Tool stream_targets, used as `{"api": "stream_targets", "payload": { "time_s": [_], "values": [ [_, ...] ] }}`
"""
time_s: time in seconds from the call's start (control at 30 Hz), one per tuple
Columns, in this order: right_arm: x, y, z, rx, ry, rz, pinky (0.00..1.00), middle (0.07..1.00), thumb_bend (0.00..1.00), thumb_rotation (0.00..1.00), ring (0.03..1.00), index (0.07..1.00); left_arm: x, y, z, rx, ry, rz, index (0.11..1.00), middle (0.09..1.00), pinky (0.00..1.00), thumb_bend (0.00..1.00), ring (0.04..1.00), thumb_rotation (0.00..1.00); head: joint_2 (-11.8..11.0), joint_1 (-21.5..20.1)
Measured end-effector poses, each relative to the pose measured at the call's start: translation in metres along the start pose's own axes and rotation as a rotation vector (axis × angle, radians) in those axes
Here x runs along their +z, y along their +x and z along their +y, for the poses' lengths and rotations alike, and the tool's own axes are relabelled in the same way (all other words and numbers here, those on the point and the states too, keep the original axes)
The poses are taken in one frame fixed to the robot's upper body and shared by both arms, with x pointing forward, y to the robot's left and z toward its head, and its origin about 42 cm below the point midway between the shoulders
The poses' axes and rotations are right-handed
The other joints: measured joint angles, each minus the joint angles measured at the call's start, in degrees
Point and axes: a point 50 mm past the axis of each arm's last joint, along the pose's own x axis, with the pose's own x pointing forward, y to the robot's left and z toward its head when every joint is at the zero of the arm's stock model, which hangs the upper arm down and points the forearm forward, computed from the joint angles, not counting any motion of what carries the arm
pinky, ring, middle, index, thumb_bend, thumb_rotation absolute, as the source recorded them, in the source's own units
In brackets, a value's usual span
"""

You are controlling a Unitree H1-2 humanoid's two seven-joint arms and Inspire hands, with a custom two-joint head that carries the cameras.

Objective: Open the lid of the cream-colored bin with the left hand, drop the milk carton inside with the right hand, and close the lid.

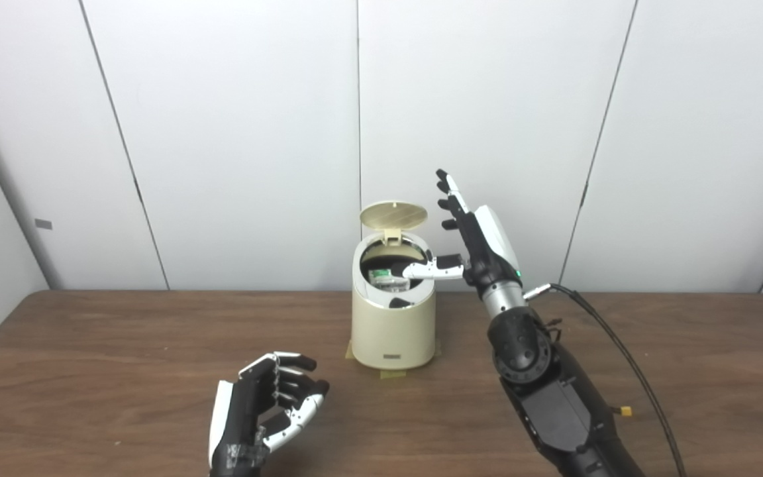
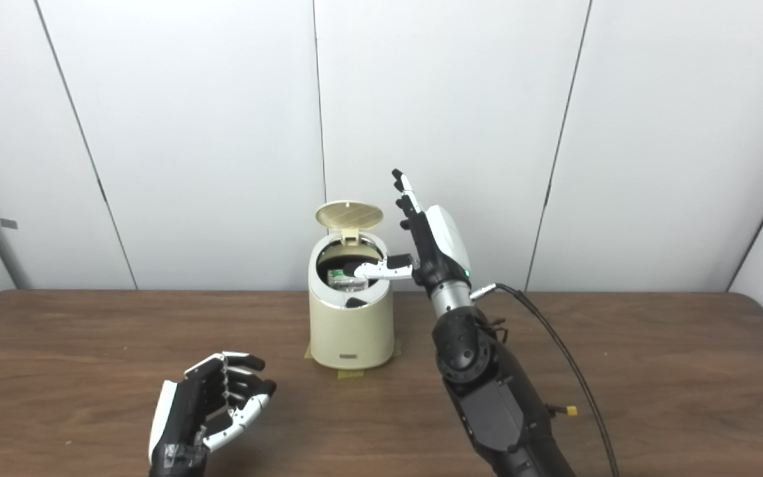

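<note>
Both head cameras look down and forward at the bin (image 1: 393, 311), sharing it from slightly offset positions.

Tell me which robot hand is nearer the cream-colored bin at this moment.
Right. The right robot hand is raised beside the bin, its thumb reaching over the open top, where the milk carton lies. The left robot hand is low over the table, in front of the bin and to its left.

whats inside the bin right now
The bin stands with its lid up. Inside lies the milk carton, partly hidden by the right hand and its thumb. The bottom of the bin is hidden.
</note>
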Motion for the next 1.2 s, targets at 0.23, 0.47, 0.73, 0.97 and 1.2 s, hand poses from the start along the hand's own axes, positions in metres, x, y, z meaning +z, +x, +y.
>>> {"api": "stream_targets", "payload": {
  "time_s": [0.23, 0.47, 0.73, 0.97, 1.2],
  "values": [
    [-0.001, -0.013, -0.026, -0.049, 0.110, -0.012, 0.72, 0.949, 0.84, 0.18, 0.854, 0.973, 0.000, 0.000, 0.000, -0.001, 0.002, 0.000, 0.523, 0.466, 0.32, 0.51, 0.430, 0.00, -0.2, -0.2],
    [-0.003, -0.055, -0.049, -0.101, 0.273, -0.026, 0.76, 0.953, 0.74, 0.25, 0.875, 0.999, -0.001, 0.000, 0.002, -0.001, 0.002, 0.000, 0.530, 0.462, 0.33, 0.51, 0.431, 0.00, -0.6, 0.1],
    [-0.029, -0.118, -0.052, -0.038, 0.456, 0.025, 0.60, 0.823, 0.83, 0.49, 0.716, 0.886, -0.005, 0.002, 0.005, -0.016, -0.009, 0.002, 0.519, 0.477, 0.38, 0.52, 0.494, 0.00, -0.9, 0.1],
    [-0.056, -0.172, -0.044, -0.063, 0.520, 0.083, 0.50, 0.770, 0.79, 0.40, 0.647, 0.830, -0.011, 0.005, 0.014, -0.046, 0.014, 0.006, 0.519, 0.474, 0.40, 0.51, 0.501, 0.00, -1.2, 1.1],
    [-0.061, -0.188, -0.037, -0.072, 0.594, 0.090, 0.55, 0.804, 0.84, 0.42, 0.711, 0.844, -0.009, 0.009, 0.016, -0.088, 0.036, 0.003, 0.760, 0.753, 0.63, 0.74, 0.722, 0.19, -1.7, 1.2]
  ]
}}
